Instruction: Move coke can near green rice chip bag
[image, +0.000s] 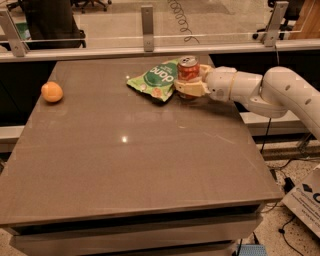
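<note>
Releasing coke can (188, 67), apparently, beside bag (153, 80): tool (189, 86)

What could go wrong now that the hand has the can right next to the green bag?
The hand is releasing the coke can at the edge of the green rice chip bag. Set down on that crinkly edge, the can might tip over. The hand's front finger sits very close to the bag, so pulling away might drag it.
</note>
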